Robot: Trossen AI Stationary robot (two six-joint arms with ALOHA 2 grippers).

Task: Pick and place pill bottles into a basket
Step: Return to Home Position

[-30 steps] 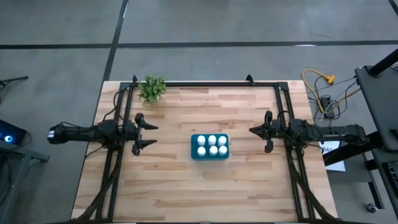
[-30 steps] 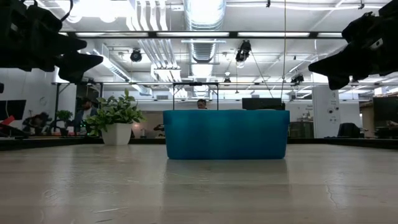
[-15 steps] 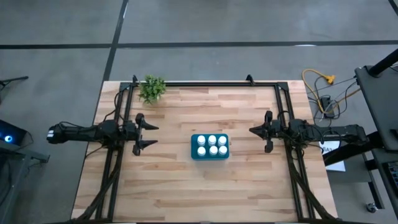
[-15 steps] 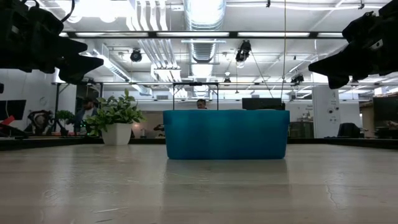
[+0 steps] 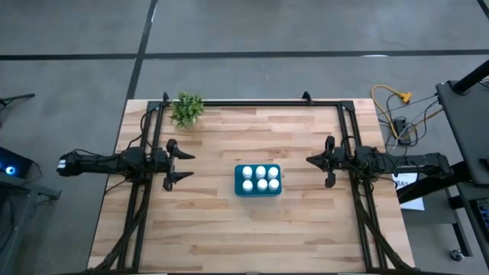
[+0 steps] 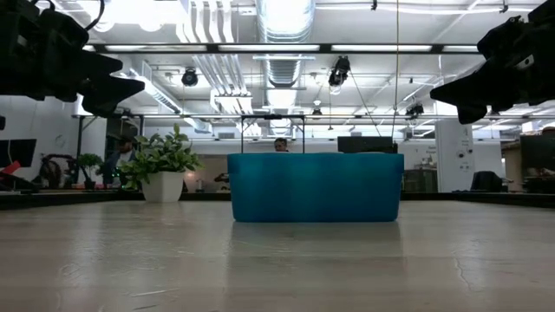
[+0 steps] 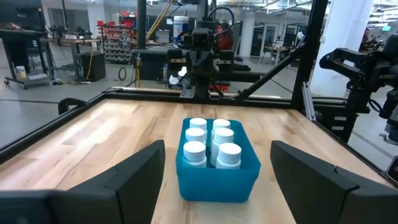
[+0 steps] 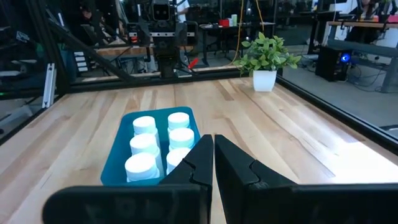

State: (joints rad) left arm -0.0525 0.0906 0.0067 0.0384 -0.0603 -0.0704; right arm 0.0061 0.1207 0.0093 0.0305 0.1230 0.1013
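Observation:
The teal-blue basket stands on the table's middle and holds several white pill bottles upright, also seen in the left wrist view and the right wrist view. My left gripper is open and empty, held above the table to the basket's left. My right gripper is shut and empty, held above the table to the basket's right. In the low view the basket hides the bottles.
A small green plant in a white pot stands at the table's far left corner. A black frame runs along the table's far edge and down both sides. Bare wood lies near the front edge.

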